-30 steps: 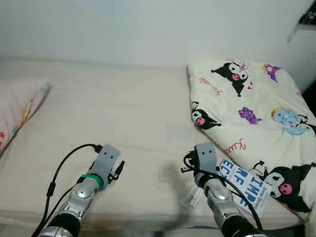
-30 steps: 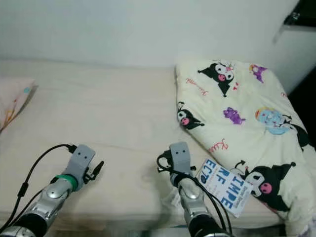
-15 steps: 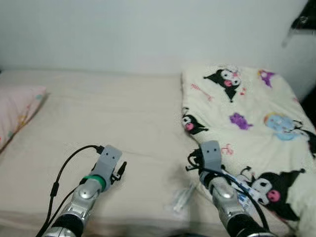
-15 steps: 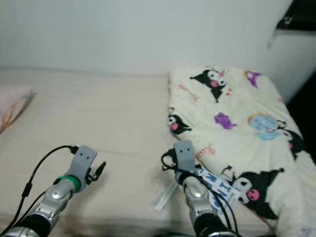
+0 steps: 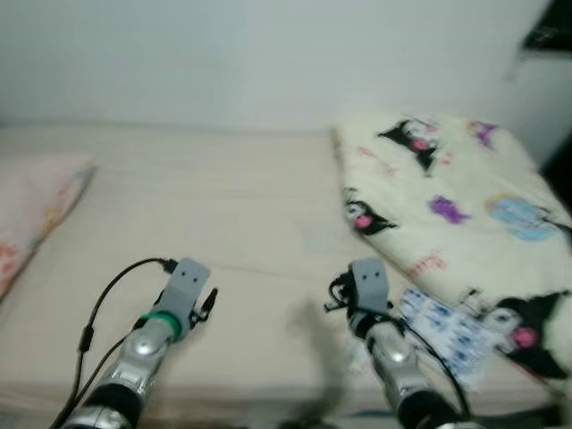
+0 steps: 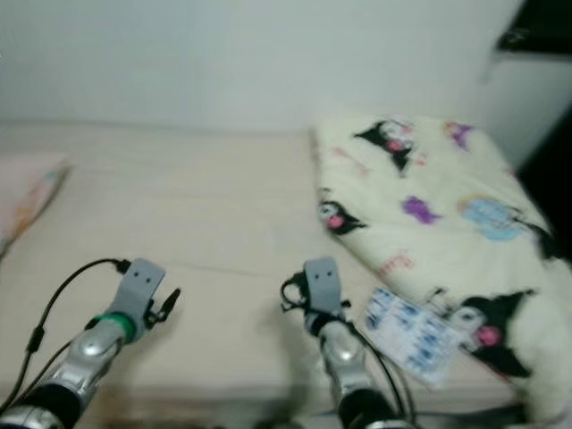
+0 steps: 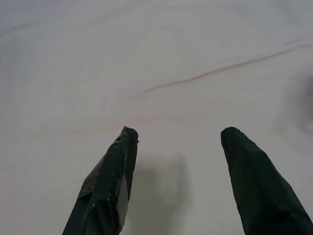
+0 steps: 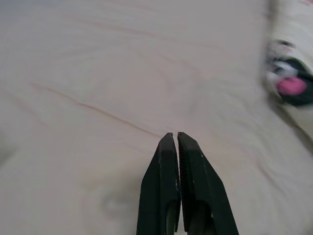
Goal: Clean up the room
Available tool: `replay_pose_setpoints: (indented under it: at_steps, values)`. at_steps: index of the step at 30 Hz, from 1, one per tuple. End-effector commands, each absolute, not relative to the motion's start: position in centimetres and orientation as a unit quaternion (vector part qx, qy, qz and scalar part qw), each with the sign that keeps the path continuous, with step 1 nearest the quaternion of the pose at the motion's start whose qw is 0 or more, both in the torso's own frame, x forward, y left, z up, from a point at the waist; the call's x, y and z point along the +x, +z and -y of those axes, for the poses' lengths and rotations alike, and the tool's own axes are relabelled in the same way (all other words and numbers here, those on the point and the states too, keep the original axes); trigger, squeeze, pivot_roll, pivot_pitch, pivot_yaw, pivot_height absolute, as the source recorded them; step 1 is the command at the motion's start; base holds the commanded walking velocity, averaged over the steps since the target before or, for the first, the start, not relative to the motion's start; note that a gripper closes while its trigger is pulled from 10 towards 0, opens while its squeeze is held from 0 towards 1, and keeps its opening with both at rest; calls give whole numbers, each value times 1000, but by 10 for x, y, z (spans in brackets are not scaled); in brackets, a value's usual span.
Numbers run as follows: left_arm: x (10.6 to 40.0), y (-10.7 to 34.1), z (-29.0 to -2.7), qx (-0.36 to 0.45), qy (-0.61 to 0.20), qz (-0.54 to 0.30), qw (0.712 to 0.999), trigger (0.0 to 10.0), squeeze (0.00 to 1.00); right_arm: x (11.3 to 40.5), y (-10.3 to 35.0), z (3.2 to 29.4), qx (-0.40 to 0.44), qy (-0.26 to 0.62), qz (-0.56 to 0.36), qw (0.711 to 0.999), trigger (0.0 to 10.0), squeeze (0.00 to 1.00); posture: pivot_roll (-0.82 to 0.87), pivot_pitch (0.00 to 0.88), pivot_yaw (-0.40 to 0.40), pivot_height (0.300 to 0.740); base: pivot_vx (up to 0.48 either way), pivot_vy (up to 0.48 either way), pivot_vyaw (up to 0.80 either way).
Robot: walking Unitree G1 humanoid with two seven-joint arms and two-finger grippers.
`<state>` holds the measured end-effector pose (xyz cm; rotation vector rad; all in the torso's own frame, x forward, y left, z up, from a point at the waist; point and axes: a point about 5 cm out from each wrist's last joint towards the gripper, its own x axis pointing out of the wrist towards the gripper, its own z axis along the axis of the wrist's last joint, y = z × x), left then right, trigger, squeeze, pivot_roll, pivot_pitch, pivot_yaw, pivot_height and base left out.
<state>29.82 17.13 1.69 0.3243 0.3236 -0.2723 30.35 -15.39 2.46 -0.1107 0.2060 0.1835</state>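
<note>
Head views blurred. In front of me, a bed [image 5: 223,214] with a plain cream sheet, set against a white wall [image 5: 268,54].

My left gripper [image 7: 178,142] hangs low over the sheet near the front edge, left of centre. Fingers [image 7: 110,181] spread wide, nothing between them; their shadow falls on the fabric just below. A long crease in the sheet runs across ahead of the tips.

My right gripper [image 8: 174,137] is over the sheet near the front edge, right of centre. Fingers pressed together, tips touching, holding nothing.

Things around:
- Folded cream blanket [image 5: 447,197] with black cartoon characters, covering the right part of the bed up to the wall. One of its pink-and-black figures sits close beside my right gripper in the wrist view.
- White package with blue print [image 5: 442,326], lying at the front edge against the blanket, just to the right of my right arm. Lettering too blurred to read.
- Pale pink pillow [image 5: 36,210] at the far left of the bed, well apart from both grippers.
- Dark object [image 5: 550,36] at the upper right by the wall; cannot tell what it is.
</note>
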Motion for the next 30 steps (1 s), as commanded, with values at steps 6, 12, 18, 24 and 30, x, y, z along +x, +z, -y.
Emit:
replay_pose_setpoints:
  at_steps: [6, 12, 18, 24, 30]
  values:
    - [294, 11, -167, 159, -146, -170, 962, 10000, 0, 300, 20, 156, -52, 85, -112, 989, 10000, 0, 14, 15, 57, 725, 0, 0, 0]
    - [294, 12, -167, 165, -151, -167, 960, 10000, 0, 300, 20, 156, -52, 85, -111, 989, 10000, 0, 14, 15, 56, 725, 0, 0, 0]
    - [292, 10, -167, 158, -151, -170, 961, 10000, 0, 300, 20, 156, -52, 85, -112, 989, 10000, 0, 13, 18, 56, 725, 0, -184, 0]
    - [291, 9, -167, 156, -156, -171, 960, 10000, 0, 299, 19, 157, -51, 82, -113, 989, 10000, 0, 13, 20, 56, 725, 0, 0, 0]
    - [291, 10, -166, 151, -163, -167, 961, 10000, 0, 299, 20, 160, -49, 78, -111, 990, 10000, 0, 9, 25, 57, 725, 0, 0, 0]
